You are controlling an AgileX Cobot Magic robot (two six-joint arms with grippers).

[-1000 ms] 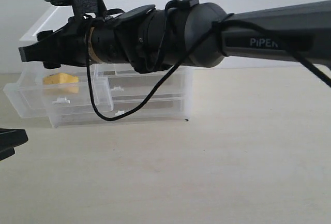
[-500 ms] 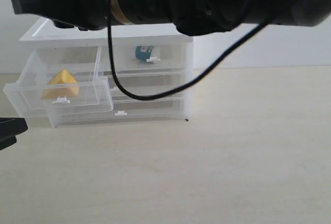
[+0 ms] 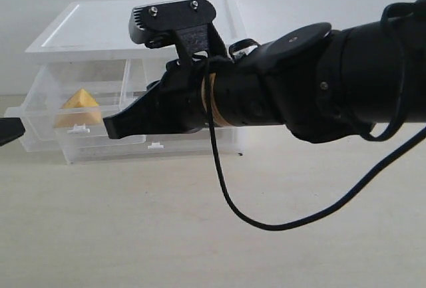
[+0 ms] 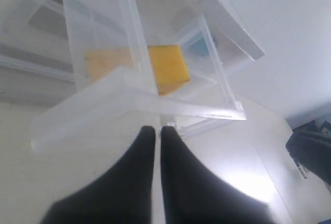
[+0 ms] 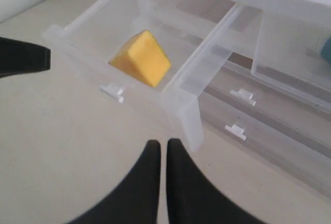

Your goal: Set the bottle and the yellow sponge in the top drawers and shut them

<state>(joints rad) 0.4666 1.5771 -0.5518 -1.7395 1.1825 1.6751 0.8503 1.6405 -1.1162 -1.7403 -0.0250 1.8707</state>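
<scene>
The right gripper (image 5: 160,146) has its fingers pressed together on nothing. Its tip is just off the front of the pulled-out left top drawer (image 5: 180,97), whose near corner lies at 12 o'clock from it in the wrist view. Closed and level with the drawer face, it looks placed to push the drawer in, not to grasp.

The left gripper (image 4: 154,131) is likewise pressed together and empty, hovering just before the same drawer front. In the exterior view it is mostly cut off at the 9 o'clock edge.

The yellow sponge (image 3: 81,106) lies inside that drawer, so on this side only the closing seems left to do.

The bottle (image 5: 326,51) shows only as a teal sliver at the 3 o'clock edge of the right wrist view, behind the front of the right top drawer (image 5: 289,48), which appears pushed in. In the exterior view the right arm hides that drawer and much of the cabinet (image 3: 120,25) standing on the surface (image 3: 166,235).
</scene>
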